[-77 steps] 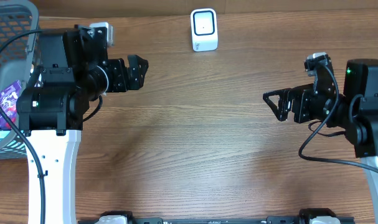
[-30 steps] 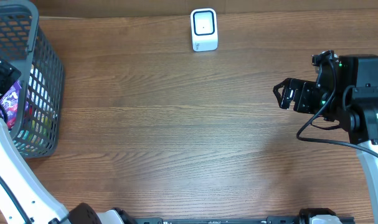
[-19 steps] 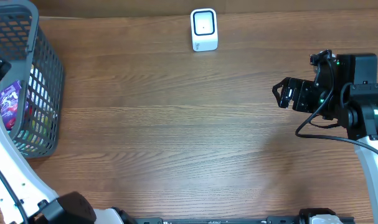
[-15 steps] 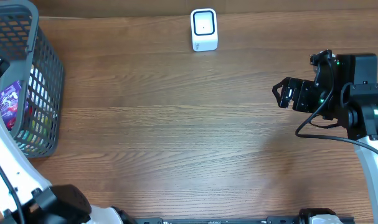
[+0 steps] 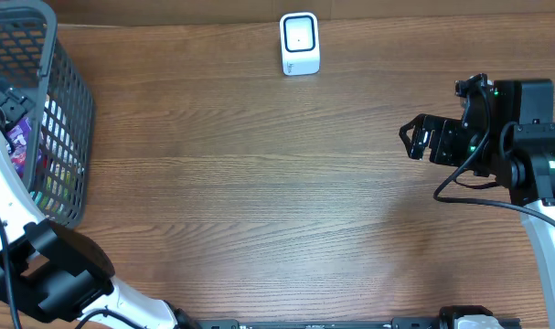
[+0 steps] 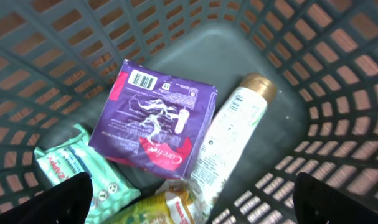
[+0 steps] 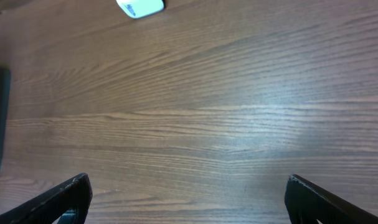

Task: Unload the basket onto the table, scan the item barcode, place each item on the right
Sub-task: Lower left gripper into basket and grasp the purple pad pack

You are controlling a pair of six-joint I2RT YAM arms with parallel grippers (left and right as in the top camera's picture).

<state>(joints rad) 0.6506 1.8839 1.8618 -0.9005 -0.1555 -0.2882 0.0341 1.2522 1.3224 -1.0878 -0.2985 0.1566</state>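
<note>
Swung over into basket at 9 o'clock: left claw, spread wide, gripping nothing, above purple packet lying barcode-up on basket floor. At 3 o'clock, right claw spread too, empty.

The right arm is black and blocky behind its matte black fingers, with green lights and 1 black cable looping underneath. The left arm is white with a black joint.
</note>
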